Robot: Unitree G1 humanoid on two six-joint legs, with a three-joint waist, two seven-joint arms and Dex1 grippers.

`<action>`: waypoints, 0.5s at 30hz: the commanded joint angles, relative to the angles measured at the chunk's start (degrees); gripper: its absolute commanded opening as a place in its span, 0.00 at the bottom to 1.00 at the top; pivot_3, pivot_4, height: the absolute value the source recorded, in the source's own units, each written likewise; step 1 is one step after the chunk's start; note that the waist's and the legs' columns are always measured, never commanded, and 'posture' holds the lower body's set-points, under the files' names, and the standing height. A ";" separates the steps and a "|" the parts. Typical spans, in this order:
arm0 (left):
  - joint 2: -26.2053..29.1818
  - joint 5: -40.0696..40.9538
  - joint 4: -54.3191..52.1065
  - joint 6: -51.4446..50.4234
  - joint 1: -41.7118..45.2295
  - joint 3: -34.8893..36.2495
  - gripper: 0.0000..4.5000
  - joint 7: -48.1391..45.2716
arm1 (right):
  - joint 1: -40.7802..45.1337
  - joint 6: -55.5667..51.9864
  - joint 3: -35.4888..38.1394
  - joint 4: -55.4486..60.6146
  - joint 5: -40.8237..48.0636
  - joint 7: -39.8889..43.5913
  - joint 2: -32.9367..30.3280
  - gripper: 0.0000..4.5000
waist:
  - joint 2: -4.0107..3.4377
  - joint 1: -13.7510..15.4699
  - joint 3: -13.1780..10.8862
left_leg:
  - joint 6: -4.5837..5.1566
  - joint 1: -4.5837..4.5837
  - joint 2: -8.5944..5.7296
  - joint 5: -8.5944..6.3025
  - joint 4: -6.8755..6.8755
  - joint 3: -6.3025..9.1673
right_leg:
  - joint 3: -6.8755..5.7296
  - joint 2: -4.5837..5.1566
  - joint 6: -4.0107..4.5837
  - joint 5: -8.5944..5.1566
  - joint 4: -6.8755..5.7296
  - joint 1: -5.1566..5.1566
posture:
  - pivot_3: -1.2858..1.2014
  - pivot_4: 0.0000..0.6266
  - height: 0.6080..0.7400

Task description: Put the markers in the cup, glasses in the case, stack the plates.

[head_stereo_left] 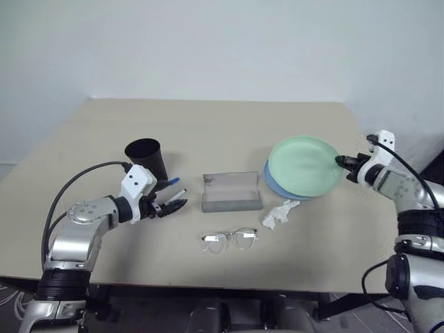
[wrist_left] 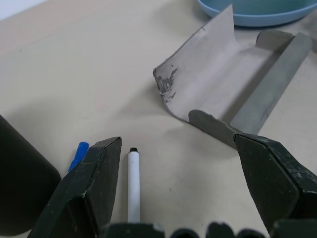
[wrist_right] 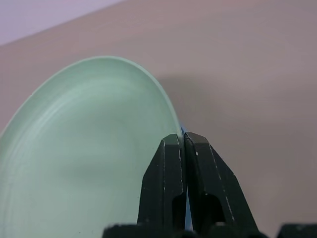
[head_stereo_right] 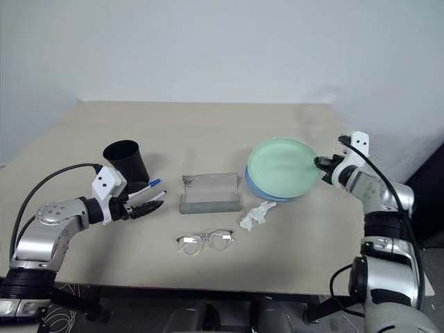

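1. Green plate (head_stereo_left: 304, 165): tilting above the blue plate (head_stereo_left: 277, 186) on the table's (head_stereo_left: 208, 125) right side, its rim pinched in the right gripper (head_stereo_left: 341, 161), fingers pressing together on it.
2. Markers (head_stereo_left: 171, 186): lying on the table beside the black cup (head_stereo_left: 146, 158), just at the left gripper (head_stereo_left: 175, 205), whose fingers are standing spread and holding nothing.
3. Case (head_stereo_left: 232, 191): sitting open at centre.
4. Glasses (head_stereo_left: 229, 240): resting nearer the front edge, beside a crumpled tissue (head_stereo_left: 279, 214).

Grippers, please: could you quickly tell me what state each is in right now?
Left gripper: jaws open, holding nothing.
Right gripper: jaws shut on the green plate rim.
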State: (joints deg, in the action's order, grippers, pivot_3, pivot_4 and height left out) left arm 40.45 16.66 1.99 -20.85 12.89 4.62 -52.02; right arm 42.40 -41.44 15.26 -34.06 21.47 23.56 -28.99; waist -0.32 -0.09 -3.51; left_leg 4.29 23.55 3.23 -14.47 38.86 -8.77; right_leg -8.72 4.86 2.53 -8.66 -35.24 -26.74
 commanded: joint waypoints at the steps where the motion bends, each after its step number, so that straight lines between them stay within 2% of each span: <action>1: -0.08 0.62 -2.58 0.04 1.10 0.96 0.85 0.80 | 3.09 4.86 -0.76 -3.27 -2.37 -1.11 0.76 0.01 | 0.01 -0.04 0.01 | -0.06 0.00 -0.09 0.03 0.00 -0.01 | 0.09 0.02 -0.02 0.02 -0.12 -0.04 | 0.52 0.00 0.94; 9: -0.38 0.91 -4.01 -0.30 -0.08 1.48 0.85 1.88 | 4.79 9.52 -2.58 -9.96 -5.15 -1.05 1.87 0.01 | 0.00 -0.25 0.01 | 0.06 -0.01 -0.35 -0.01 0.05 0.02 | 0.41 0.07 -0.04 0.02 -0.46 -0.16 | 0.52 0.00 0.94; 12: -0.30 1.26 -4.33 0.04 -0.44 2.13 0.85 2.04 | 5.00 9.59 -3.69 -10.68 -5.79 0.57 1.85 0.15 | 0.00 -0.63 0.01 | 0.20 -0.03 -0.34 -0.07 0.08 0.05 | 0.40 0.07 -0.04 0.02 -0.46 -0.11 | 0.52 0.00 0.94; 15: -0.26 1.39 -4.41 0.10 -0.52 2.22 0.85 2.10 | 5.19 9.70 -3.74 -11.08 -6.05 1.06 1.87 0.38 | -0.01 -1.10 0.01 | 0.29 -0.03 -0.33 -0.06 0.10 0.07 | 0.40 0.07 -0.04 0.02 -0.48 -0.11 | 0.52 0.00 0.94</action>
State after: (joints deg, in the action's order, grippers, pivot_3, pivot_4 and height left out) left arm 40.04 16.91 -0.18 -21.33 11.84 5.09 -50.18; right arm 44.99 -32.91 11.24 -46.11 15.63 24.11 -26.56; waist -0.33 -1.19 -3.50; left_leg 4.59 23.52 2.89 -14.52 38.96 -8.70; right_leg -8.31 4.92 2.49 -8.64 -35.72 -26.84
